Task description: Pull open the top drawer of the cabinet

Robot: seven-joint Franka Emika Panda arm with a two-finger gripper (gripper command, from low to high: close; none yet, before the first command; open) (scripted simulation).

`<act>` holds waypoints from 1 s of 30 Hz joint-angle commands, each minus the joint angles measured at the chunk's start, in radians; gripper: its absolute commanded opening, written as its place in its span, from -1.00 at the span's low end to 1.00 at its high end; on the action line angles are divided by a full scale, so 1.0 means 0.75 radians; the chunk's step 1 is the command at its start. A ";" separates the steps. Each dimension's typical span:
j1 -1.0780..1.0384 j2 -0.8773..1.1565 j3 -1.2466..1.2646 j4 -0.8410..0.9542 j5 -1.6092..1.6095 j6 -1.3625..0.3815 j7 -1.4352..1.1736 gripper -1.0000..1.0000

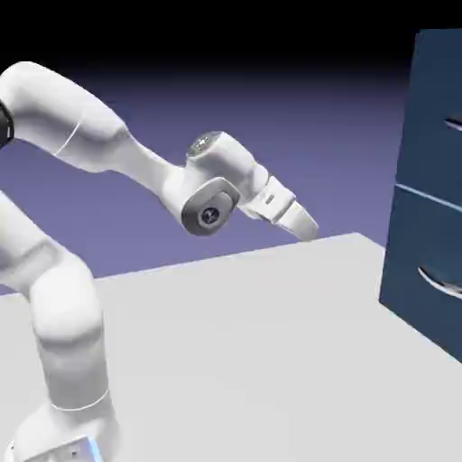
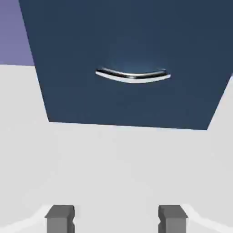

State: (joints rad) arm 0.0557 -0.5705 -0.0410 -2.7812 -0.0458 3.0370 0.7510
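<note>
The tall dark navy cabinet (image 1: 403, 271) stands at the exterior view's right edge. Its top drawer (image 1: 438, 99) is the upper panel, flush with the front, and only the tip of its silver handle (image 1: 454, 124) shows. Below a pale seam lies the lower panel (image 1: 429, 230) with its own handle (image 1: 442, 281). My gripper (image 1: 307, 226) hangs in the air well left of the cabinet, tilted down toward it. In the hand view the gripper (image 2: 116, 220) is open and holds nothing. Ahead of it is the lower panel (image 2: 127, 41) with a curved handle (image 2: 133, 75), reaching down to the table.
The pale grey table (image 1: 271, 343) stretches between the arm's base and the cabinet's foot. The cabinet's bottom edge meets the table (image 2: 113, 159) in the hand view. The violet backdrop (image 2: 13, 32) shows left of the cabinet.
</note>
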 commanded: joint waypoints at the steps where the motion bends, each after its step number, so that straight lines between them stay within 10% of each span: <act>1: 0.048 0.000 -0.045 0.032 -0.051 0.000 0.011 0.00; 30: 1.450 -0.015 -1.359 0.956 -1.519 0.000 0.330 0.00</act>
State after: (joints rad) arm 1.1429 -0.5817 -1.0603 -2.0638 -1.1851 3.0367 0.9985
